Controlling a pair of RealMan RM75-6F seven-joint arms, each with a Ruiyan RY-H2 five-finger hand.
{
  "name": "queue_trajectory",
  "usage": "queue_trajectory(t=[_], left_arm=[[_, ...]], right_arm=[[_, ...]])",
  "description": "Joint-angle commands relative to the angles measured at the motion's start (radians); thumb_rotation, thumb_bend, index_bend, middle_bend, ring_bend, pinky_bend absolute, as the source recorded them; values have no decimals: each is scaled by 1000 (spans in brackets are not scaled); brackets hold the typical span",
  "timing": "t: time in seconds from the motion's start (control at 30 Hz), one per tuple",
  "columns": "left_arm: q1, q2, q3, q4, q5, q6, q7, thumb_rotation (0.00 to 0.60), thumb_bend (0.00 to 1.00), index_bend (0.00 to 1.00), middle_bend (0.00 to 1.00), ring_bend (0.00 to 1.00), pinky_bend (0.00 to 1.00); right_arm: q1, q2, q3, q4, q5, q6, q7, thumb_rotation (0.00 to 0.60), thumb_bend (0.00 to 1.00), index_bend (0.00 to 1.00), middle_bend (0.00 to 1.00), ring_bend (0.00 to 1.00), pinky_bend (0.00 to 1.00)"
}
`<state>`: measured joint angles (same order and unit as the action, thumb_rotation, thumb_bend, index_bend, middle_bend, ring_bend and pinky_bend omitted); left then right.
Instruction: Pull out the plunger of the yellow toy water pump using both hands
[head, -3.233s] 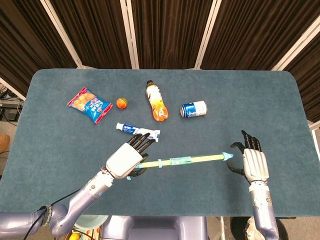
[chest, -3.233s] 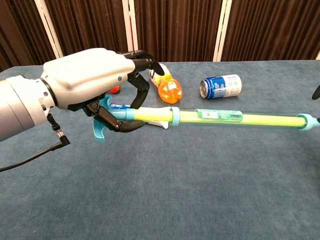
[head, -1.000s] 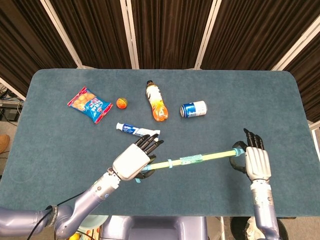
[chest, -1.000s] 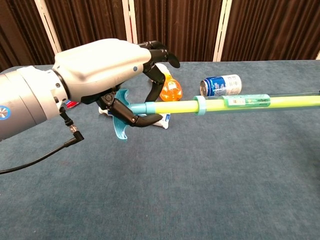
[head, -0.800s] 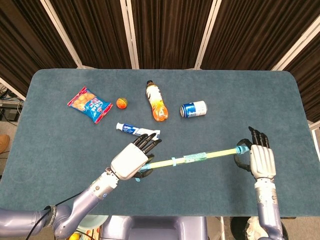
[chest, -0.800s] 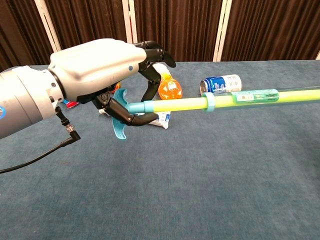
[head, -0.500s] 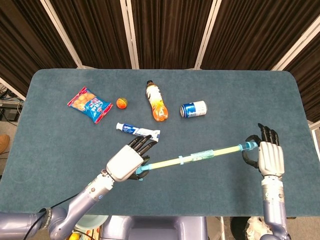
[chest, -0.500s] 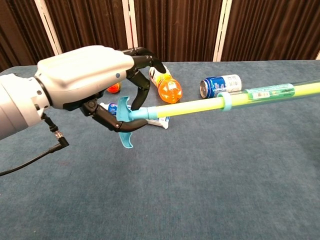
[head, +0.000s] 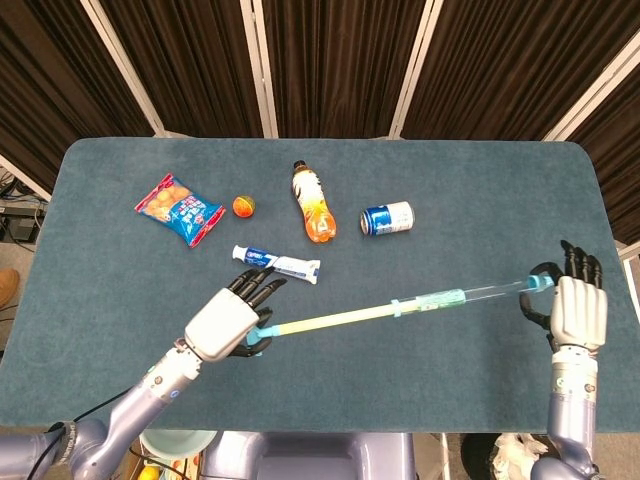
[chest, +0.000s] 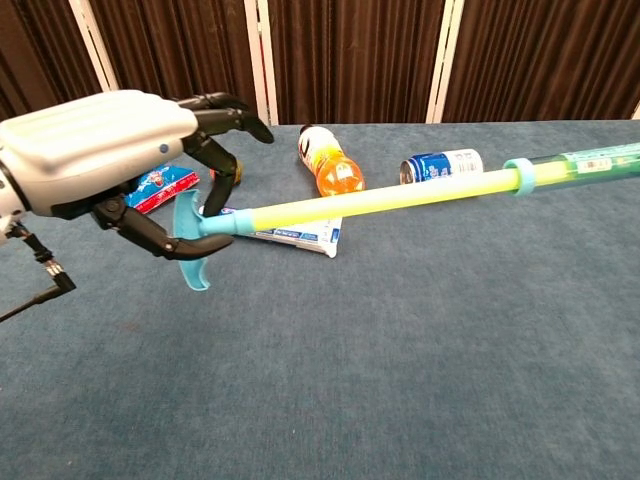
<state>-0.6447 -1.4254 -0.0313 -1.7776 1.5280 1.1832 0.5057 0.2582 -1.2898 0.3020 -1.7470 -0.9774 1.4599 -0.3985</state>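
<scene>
Held above the table, the yellow toy water pump (head: 440, 298) has lengthened: the left hand (head: 222, 325) hooks the teal plunger handle (chest: 190, 240), the right hand (head: 578, 310) grips the barrel's far end. Hands have drawn apart; the plunger (chest: 370, 203) looks largely extended.

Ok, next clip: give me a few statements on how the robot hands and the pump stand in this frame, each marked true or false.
1. The left robot hand holds the pump's blue handle. True.
2. The yellow plunger rod is fully pushed into the clear barrel. False: a long stretch of rod shows between handle and barrel.
3. The right robot hand is at the barrel's far end. True.
4. The blue can stands upright. False: it lies on its side.
5. The toothpaste tube lies on the table beyond the rod. True.
6. The orange bottle is held by a robot hand. False: it lies on the table, untouched.
</scene>
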Motion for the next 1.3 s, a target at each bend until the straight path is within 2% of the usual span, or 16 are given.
queue_trajectory(t=[0.03, 0.3, 0.6, 0.97, 1.0, 1.07, 1.13, 1.2, 1.23, 1.3], left_arm=[[16, 19, 8, 9, 10, 15, -25, 600, 321, 631, 114, 4, 160], [55, 75, 30, 33, 49, 51, -99, 600, 321, 631, 115, 4, 160], [125, 104, 93, 131, 73, 79, -179, 600, 321, 632, 116, 4, 160], [152, 106, 86, 175, 87, 97, -235, 600, 318, 619, 112, 4, 160], [154, 104, 85, 178, 87, 96, -237, 600, 307, 592, 106, 4, 157], [157, 101, 86, 183, 87, 91, -240, 600, 256, 453, 72, 2, 140], [158, 103, 89, 175, 69, 66, -235, 600, 165, 212, 16, 0, 107], [158, 105, 86, 167, 55, 53, -227, 600, 119, 86, 0, 0, 86], [159, 108, 85, 161, 46, 45, -219, 600, 96, 38, 0, 0, 74], [161, 115, 82, 150, 27, 30, -206, 600, 73, 5, 0, 0, 62]], right_arm=[[-4, 8, 3, 2, 7, 4, -4, 600, 405, 781, 98, 0, 0], [-14, 35, 12, 0, 24, 16, -1, 600, 403, 790, 99, 0, 0], [-19, 44, 13, 20, 37, 17, 4, 600, 404, 799, 103, 0, 0], [-22, 50, 10, 24, 51, 13, 0, 600, 401, 792, 99, 0, 0], [-22, 51, 9, 23, 52, 12, -3, 600, 395, 760, 89, 0, 0], [-21, 55, 3, 19, 49, 6, -6, 600, 370, 609, 46, 0, 0], [-22, 65, -9, 8, 36, -6, -4, 600, 331, 387, 6, 0, 0], [-23, 70, -14, 5, 30, -11, -2, 600, 306, 276, 0, 0, 0], [-23, 72, -16, 5, 28, -13, -1, 600, 301, 256, 0, 0, 0], [-23, 74, -19, 5, 26, -18, 2, 600, 298, 252, 0, 0, 0]])
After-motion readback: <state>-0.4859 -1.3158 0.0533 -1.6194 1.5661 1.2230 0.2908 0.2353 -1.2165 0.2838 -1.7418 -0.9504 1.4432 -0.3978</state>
